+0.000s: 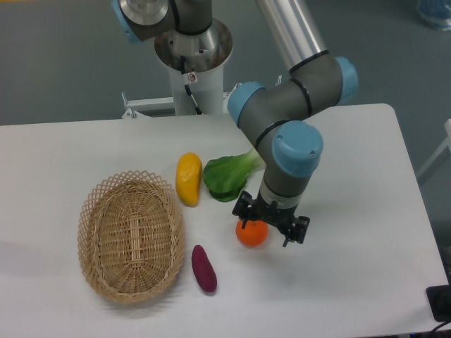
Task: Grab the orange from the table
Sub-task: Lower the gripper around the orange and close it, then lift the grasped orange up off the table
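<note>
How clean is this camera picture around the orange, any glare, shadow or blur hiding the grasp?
Fixed camera view: light is even and soft, no glare on the white table; the orange is sharp and casts only a faint shadow beneath it; the gripper is in focus, but its dark body covers the orange's top, so finger contact cannot be read; the basket weave is crisp.
</note>
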Controlling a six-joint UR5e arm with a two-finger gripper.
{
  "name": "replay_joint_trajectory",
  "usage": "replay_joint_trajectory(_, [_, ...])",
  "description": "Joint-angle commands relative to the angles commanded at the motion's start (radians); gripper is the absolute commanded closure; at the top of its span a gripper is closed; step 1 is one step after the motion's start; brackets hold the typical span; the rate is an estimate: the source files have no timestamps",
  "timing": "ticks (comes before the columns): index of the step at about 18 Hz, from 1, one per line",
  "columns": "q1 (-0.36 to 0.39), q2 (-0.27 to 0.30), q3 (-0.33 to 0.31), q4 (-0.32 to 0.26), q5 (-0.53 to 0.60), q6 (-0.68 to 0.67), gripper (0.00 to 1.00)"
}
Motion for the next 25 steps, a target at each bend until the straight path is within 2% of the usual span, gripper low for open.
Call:
replay_joint_trajectory(2, [-0.014, -0.011, -0.008, 0.006, 0.04, 0.002, 0.0])
replay_joint_trajectory(16, [-0.052, -0.058, -0.048, 0.04, 0.083, 0.0, 0.0])
replay_joint_trajectory(20, [-0.054, -0.078, -0.054, 0.098, 0.122, -0.002, 0.0])
replay_joint_trajectory(22, [-0.054, -0.077, -0.061, 0.109, 0.12, -0.002, 0.14])
replay_joint_trajectory(24, [-0.054, -0.075, -0.055, 0.11, 0.12, -0.002, 0.34])
replay_joint_trajectory(25, [-0.054, -0.072, -0.049, 0.109, 0.12, -0.003, 0.35])
